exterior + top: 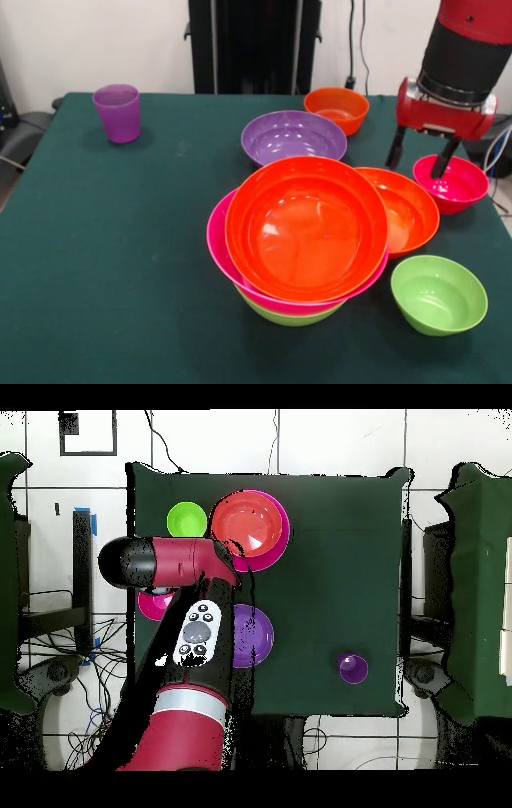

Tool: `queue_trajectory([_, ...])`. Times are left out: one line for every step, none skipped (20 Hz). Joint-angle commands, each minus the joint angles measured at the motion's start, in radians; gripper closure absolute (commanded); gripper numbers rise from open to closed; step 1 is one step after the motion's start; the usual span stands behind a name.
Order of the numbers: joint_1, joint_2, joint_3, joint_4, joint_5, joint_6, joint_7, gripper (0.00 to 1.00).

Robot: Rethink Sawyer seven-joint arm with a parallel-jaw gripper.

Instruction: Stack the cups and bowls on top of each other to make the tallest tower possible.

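Note:
The tower stands front centre: a lime green bowl (290, 315) lowest, a wide hot pink bowl (218, 240) in it and a wide orange bowl (306, 228) on top; it also shows in the overhead view (250, 529). Another orange bowl (408, 210) leans against its right side. My gripper (418, 164) is open at the right, its fingers in the air above the left side of a small hot pink bowl (458, 186). A purple cup (117, 112) stands far left. The red-pink cup is out of view.
A purple bowl (294, 136) and a small orange bowl (337, 108) sit behind the tower. A small lime green bowl (438, 294) is at the front right. The table (112, 264) is dark green; my arm (190, 634) hides part of it from overhead.

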Motion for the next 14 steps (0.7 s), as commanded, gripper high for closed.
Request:
queue_trajectory([-0.013,0.097,0.131,0.095,0.026,-0.078,0.138,0.0])
queue_trajectory([-0.012,0.096,0.129,0.1,0.027,-0.085,0.138,0.0])
queue_trajectory([-0.012,0.095,0.128,0.105,0.027,-0.092,0.138,0.0])
queue_trajectory([-0.011,0.093,0.125,0.11,0.027,-0.096,0.14,0.0])
queue_trajectory([-0.009,0.084,0.121,0.122,0.027,-0.099,0.142,0.0])
queue_trajectory([-0.007,0.08,0.119,0.131,0.028,-0.113,0.148,0.0])
queue_trajectory([-0.007,0.072,0.119,0.141,0.028,-0.124,0.15,0.0])
queue_trajectory([-0.005,0.07,0.118,0.148,0.03,-0.139,0.158,0.0])
queue_trajectory([0.001,0.065,0.112,0.15,0.033,-0.132,0.164,0.0])
queue_trajectory([0.011,0.065,0.097,0.15,0.035,-0.126,0.182,0.0])
queue_trajectory([0.023,0.062,0.082,0.148,0.036,-0.101,0.196,0.0])
queue_trajectory([0.03,0.057,0.075,0.153,0.038,-0.097,0.203,0.0])
queue_trajectory([0.037,0.055,0.067,0.153,0.038,-0.085,0.209,0.0])
queue_trajectory([0.041,0.055,0.063,0.152,0.039,-0.08,0.213,0.0])
